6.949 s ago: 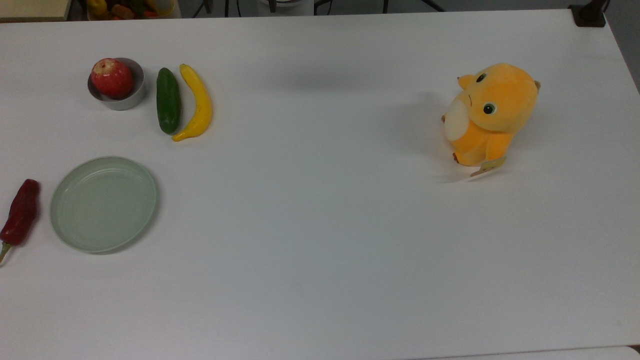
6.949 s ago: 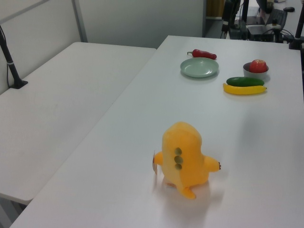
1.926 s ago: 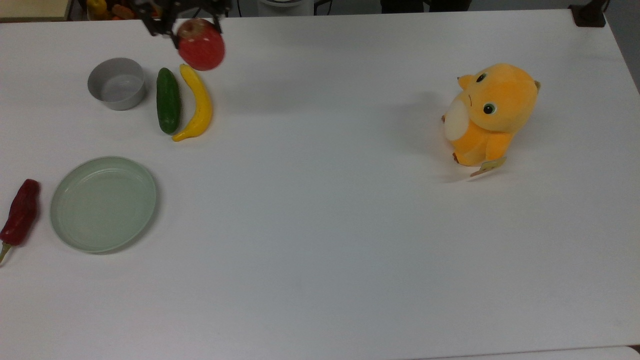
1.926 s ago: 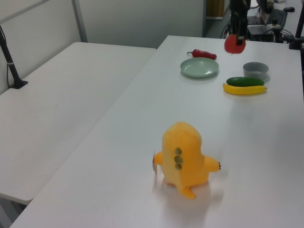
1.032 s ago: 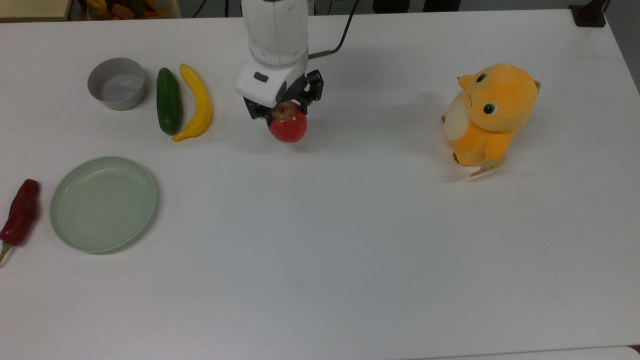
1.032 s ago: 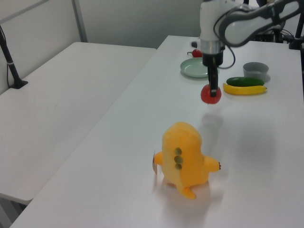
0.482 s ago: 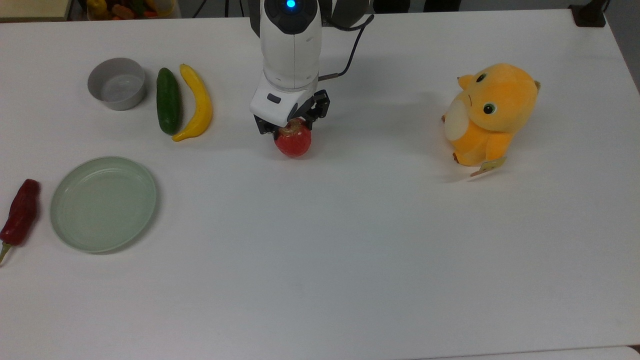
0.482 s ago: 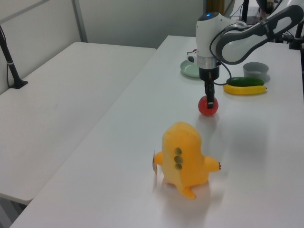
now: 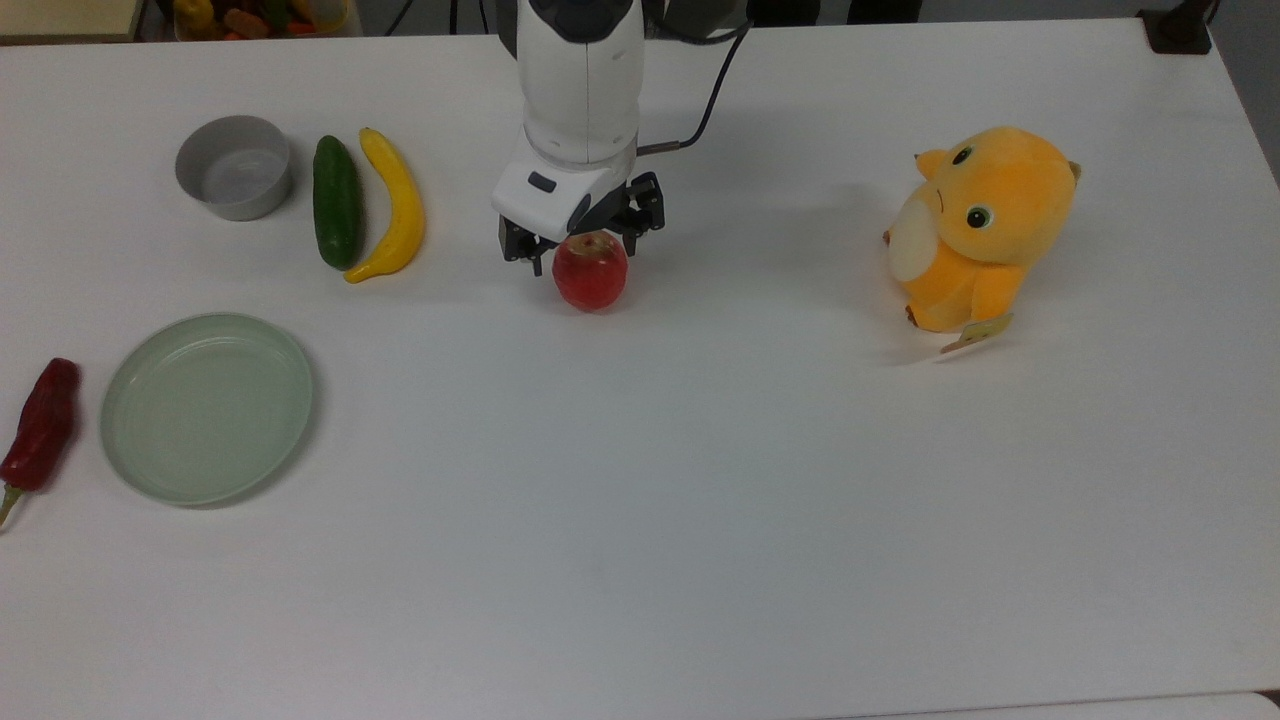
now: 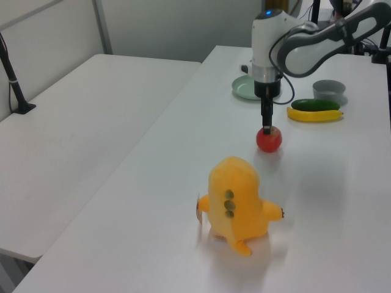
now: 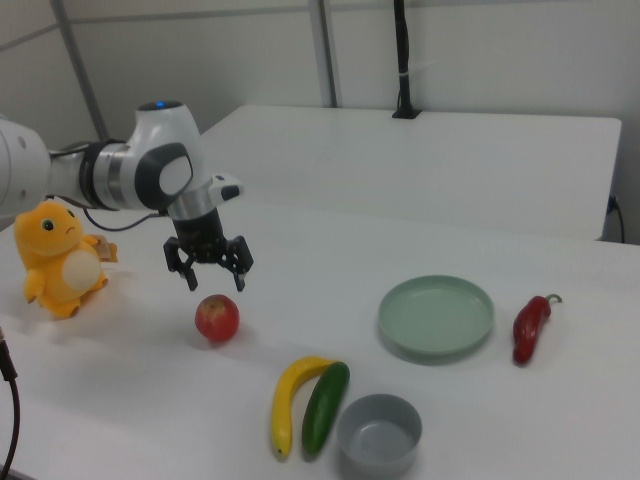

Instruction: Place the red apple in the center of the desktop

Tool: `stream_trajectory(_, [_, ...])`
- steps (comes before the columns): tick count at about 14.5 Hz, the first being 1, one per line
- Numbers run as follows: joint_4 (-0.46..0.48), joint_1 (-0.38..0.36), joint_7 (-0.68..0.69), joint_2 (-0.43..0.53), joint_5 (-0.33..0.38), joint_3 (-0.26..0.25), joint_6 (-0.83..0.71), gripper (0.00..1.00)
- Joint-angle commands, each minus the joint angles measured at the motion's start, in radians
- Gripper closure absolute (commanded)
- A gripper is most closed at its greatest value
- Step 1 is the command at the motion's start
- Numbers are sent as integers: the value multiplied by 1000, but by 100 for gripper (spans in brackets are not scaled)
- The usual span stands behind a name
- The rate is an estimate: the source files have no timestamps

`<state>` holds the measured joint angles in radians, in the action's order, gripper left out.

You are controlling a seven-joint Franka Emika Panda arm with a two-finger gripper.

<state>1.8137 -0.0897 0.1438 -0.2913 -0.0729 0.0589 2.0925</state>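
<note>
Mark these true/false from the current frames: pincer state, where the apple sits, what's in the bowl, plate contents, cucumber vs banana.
1. The pincer is shut on the red apple. False: it is open and just above the apple, which rests on the desktop.
2. The grey bowl holds nothing. True.
3. The apple sits on the green plate. False: the plate is bare; the apple lies on the bare table between the banana and the orange plush toy.
4. The cucumber lies alongside the banana. True.
5. In the top view, the chili pepper is right of the plate. False: it lies on the top view's left of the plate.
</note>
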Motion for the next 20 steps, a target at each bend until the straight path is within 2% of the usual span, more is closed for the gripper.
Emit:
stream_trajectory(1, [-60,-4,-32,63,-12,2,-110,0])
stream_trajectory(7, [-210,-4,-128,188,2,-4,-323,0])
stream_trajectory(8, [-252,-4,-128,225,19,-14,-413,0])
stream_trajectory(11, [-260,-5,-130,293,65,-40,-501,0])
stream_trajectory(12, [-272,-5,-144,310,112,-42,-543,0])
stream_trajectory(15, [-261,-5,-182,310,133,-60,-534,0])
stream_trajectory(18, [-197,-5,-173,311,149,-71,-383,0])
stream_trajectory(20, [-194,-5,-171,305,157,-73,-361,0])
